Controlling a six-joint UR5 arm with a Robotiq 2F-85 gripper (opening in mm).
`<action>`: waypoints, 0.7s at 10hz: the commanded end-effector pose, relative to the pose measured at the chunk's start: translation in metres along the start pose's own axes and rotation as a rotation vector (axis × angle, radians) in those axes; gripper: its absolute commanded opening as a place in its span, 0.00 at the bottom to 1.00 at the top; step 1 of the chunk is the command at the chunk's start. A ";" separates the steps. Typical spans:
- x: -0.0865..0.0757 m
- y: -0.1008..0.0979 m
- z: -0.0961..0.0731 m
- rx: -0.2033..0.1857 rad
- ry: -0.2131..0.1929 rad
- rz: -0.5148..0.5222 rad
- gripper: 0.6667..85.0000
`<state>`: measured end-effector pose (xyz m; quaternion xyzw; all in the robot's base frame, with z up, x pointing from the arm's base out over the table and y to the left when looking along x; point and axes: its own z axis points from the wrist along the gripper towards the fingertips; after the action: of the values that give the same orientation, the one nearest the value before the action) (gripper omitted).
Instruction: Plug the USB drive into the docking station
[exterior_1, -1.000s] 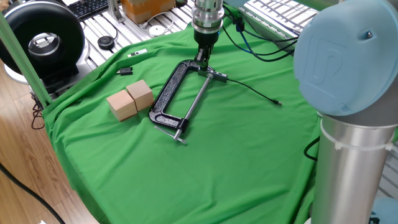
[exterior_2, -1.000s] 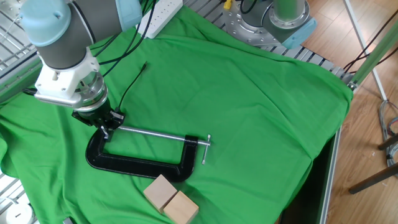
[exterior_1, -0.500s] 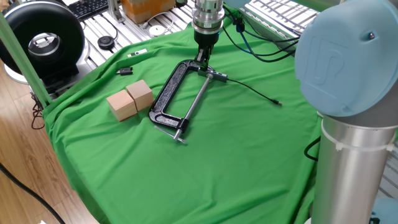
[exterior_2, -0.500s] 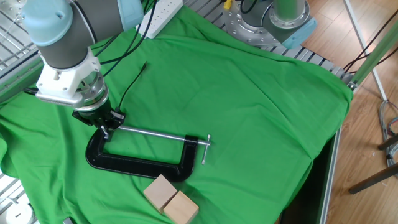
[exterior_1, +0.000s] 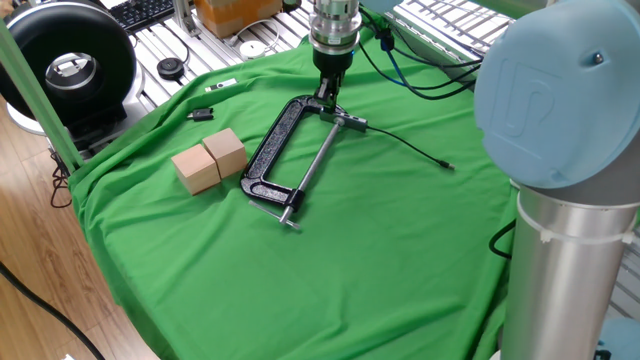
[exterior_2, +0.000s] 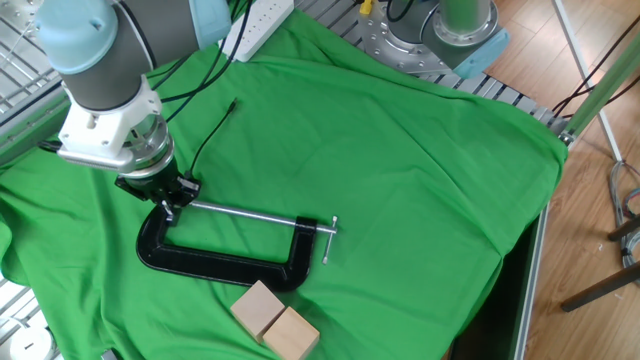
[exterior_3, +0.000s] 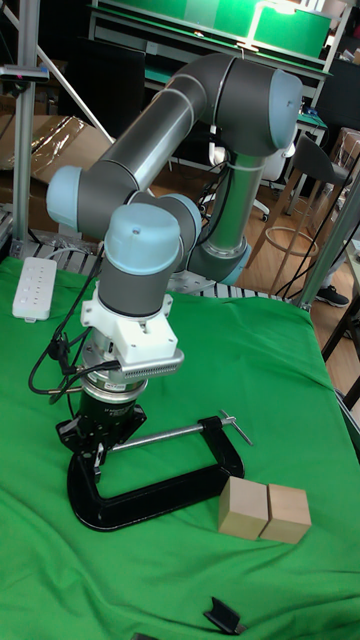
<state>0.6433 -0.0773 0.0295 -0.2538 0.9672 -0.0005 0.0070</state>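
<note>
My gripper (exterior_1: 326, 98) points straight down over the upper end of the black C-clamp (exterior_1: 272, 150). Its fingers stand close together, shut on the USB drive (exterior_2: 166, 208), of which only a pale sliver shows at the tips. The docking station (exterior_1: 352, 123), a small grey adapter, lies just right of the fingertips on the green cloth. Its thin black cable (exterior_1: 405, 146) runs off to a plug. In the other fixed view my gripper (exterior_2: 165, 203) and its fingers hide the docking station. In the tall fixed view my gripper (exterior_3: 100, 448) hangs over the clamp's left end.
Two wooden blocks (exterior_1: 208, 160) sit left of the clamp. A small black piece (exterior_1: 203, 115) and a white flat tag (exterior_1: 222, 86) lie near the cloth's far edge. A white power strip (exterior_2: 256, 25) lies at the back. The clamp's screw bar (exterior_2: 255, 215) lies right beside my fingers.
</note>
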 end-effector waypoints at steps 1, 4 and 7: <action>-0.002 0.003 -0.002 -0.022 -0.011 -0.021 0.34; -0.003 0.001 -0.010 -0.022 -0.011 -0.023 0.36; -0.008 -0.006 -0.035 -0.012 0.000 -0.011 0.36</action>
<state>0.6472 -0.0790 0.0471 -0.2647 0.9643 0.0015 0.0045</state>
